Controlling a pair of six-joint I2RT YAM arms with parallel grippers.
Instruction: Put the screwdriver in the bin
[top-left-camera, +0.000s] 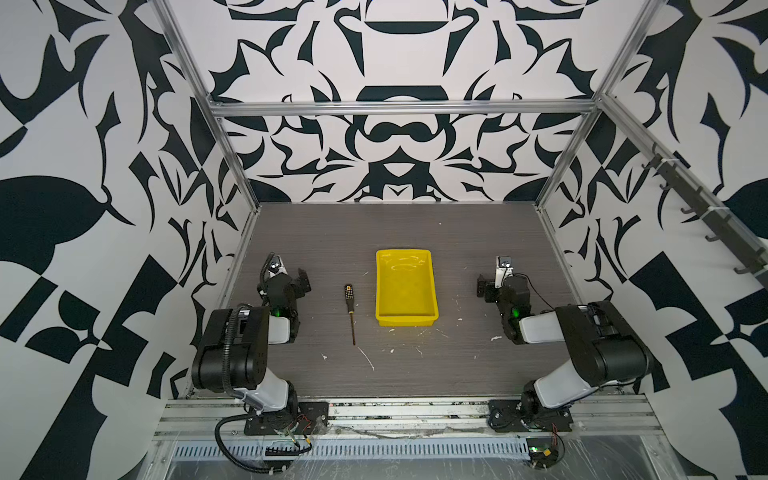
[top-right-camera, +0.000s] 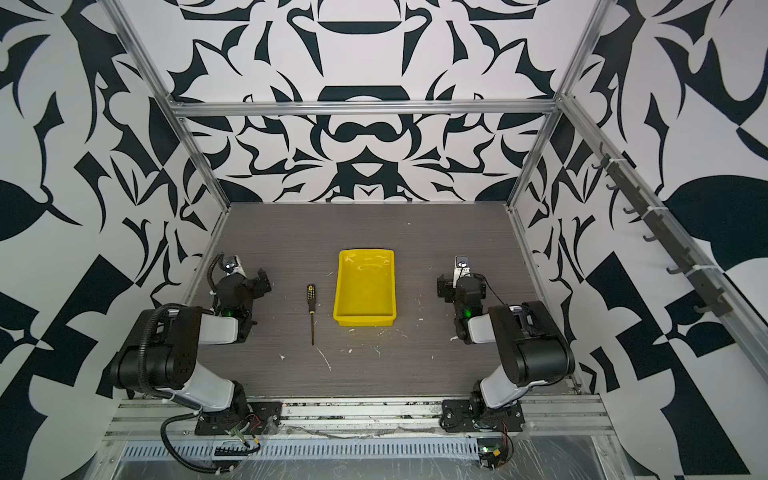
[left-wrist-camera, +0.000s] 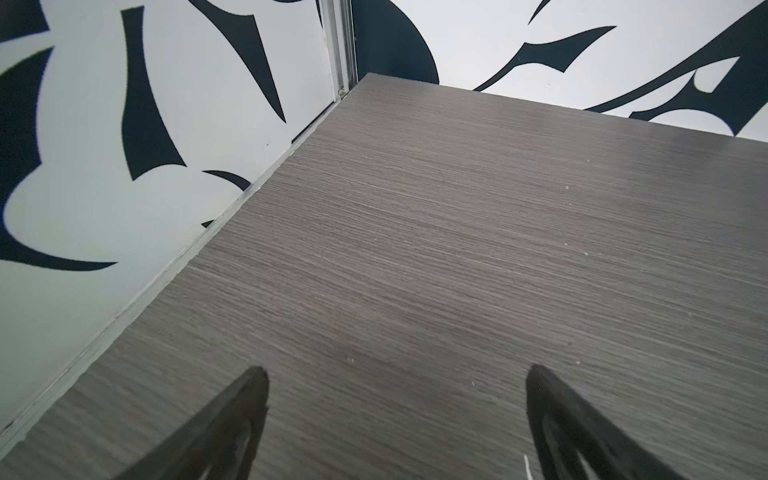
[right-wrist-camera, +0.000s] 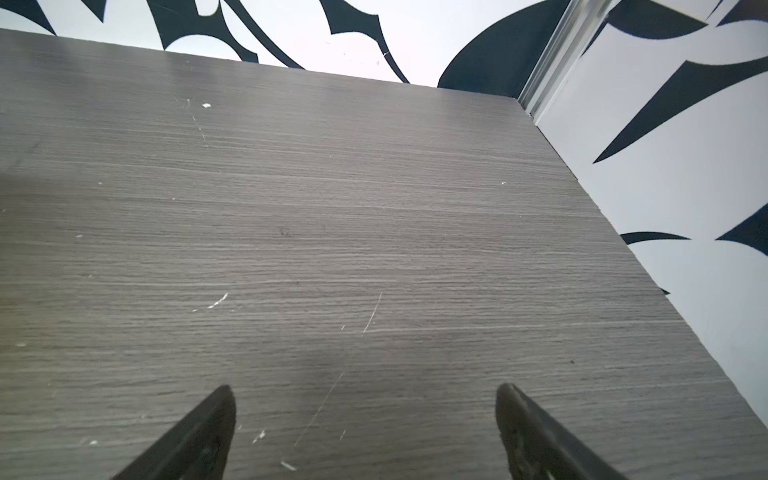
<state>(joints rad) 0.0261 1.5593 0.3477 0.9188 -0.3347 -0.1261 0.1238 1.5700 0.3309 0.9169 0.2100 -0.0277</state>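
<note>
- Two arms, two task items, one counter (top-left-camera: 415, 374); by the look of it, the job is not yet begun.
- Screwdriver (top-left-camera: 351, 314): lies flat on the counter, left of centre in both top views. Its handle is toward the back wall and its shaft points at the near edge. It sits beside the bin, apart from it, and neither claw touches it.
- Bin (top-left-camera: 407, 320): yellow tray at centre frame, long side running front to back. Nothing lies inside.
- Left claw (left-wrist-camera: 397, 374): spread wide and pinching nothing, with only bare counter between its tips. In a top view it sits left of the screwdriver, near it but apart.
- Right claw (right-wrist-camera: 365, 390): spread and pinching nothing; it sits right of the bin, well apart from it.
- Done: nothing, as far as the pictures show.
- Left to do: reach, pinch, lift, carry over the bin's low wall, release.
- Judgement: the left arm is the nearer candidate. The handle looks easier to pinch than the thin shaft.
</note>
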